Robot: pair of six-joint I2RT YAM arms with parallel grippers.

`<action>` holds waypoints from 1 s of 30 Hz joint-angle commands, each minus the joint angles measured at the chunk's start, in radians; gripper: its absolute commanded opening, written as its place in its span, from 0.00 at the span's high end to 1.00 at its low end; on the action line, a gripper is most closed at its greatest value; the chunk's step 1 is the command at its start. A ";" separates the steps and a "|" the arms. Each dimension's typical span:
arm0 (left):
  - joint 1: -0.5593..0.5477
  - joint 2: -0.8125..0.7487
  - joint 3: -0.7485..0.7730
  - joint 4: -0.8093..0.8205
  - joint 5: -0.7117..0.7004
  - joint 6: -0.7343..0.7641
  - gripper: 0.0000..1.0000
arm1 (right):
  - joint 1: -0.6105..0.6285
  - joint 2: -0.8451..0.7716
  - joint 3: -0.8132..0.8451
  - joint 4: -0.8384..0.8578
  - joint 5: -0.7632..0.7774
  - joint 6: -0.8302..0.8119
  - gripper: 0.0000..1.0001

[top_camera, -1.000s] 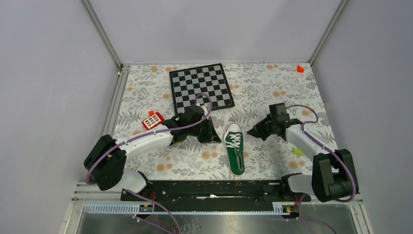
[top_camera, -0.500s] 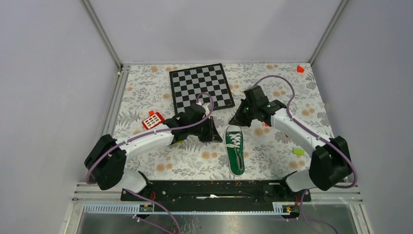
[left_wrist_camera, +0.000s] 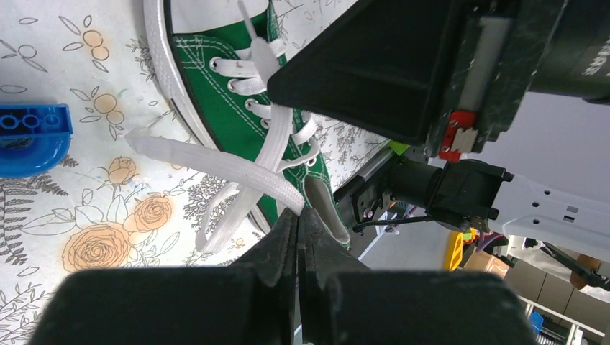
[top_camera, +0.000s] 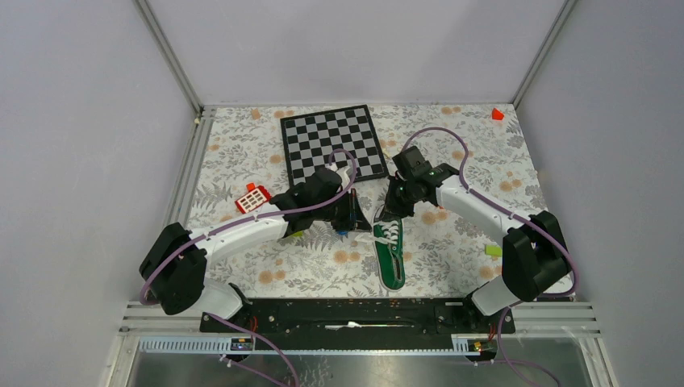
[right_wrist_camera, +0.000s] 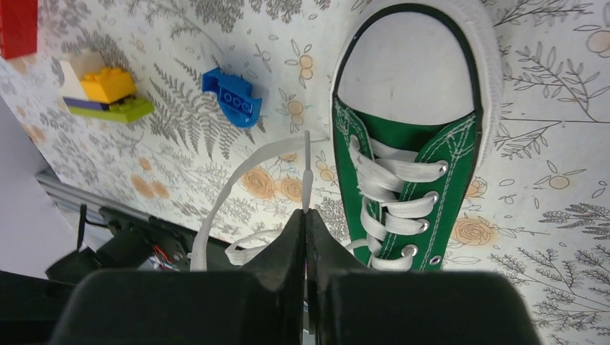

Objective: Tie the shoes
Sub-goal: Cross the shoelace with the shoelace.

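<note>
- The green sneaker [top_camera: 391,256] is lying on its sole near the middle of the floral table [top_camera: 242,266], its white toe cap pointing away from the arm bases and its heel toward them.
- Its white laces are running through the eyelets but are hanging untied, with loose ends trailing off the shoe's left side onto the cloth.
- The left gripper [top_camera: 355,219] is sitting just beside the toe on the left; its jaws are pressed tight together and are pinching a flat lace strand [left_wrist_camera: 216,162] that is stretching across the cloth to its fingertips.
- The right gripper [top_camera: 385,211] is leaning in over the toe from the far right; its jaws are likewise closed, and they are clamping a lace tip [right_wrist_camera: 307,165] that is poking up between them, with the rest of that lace looping away to the left.
- A blue brick [right_wrist_camera: 231,97] is lying just left of the toe, near the left gripper.
- A small stack of yellow, green and white bricks [right_wrist_camera: 104,93] is sitting further to the left.
- A chessboard [top_camera: 333,143] is lying beyond the shoe, toward the back wall.
- A red piece with white squares [top_camera: 253,198] is resting left of the left arm.
- A yellow-green block [top_camera: 493,251] is lying near the right arm, and a red block [top_camera: 497,114] is sitting in the far right corner.
</note>
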 commanded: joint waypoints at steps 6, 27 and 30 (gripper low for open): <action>-0.016 -0.012 0.059 0.023 0.007 0.026 1.00 | 0.055 0.026 0.019 -0.034 -0.131 -0.129 1.00; -0.025 0.059 0.108 -0.023 -0.017 0.097 1.00 | 0.018 -0.261 -0.038 -0.166 0.073 -0.179 0.45; -0.023 0.061 0.118 -0.034 -0.038 0.112 1.00 | 0.018 -0.386 -0.116 -0.115 0.097 -0.140 0.48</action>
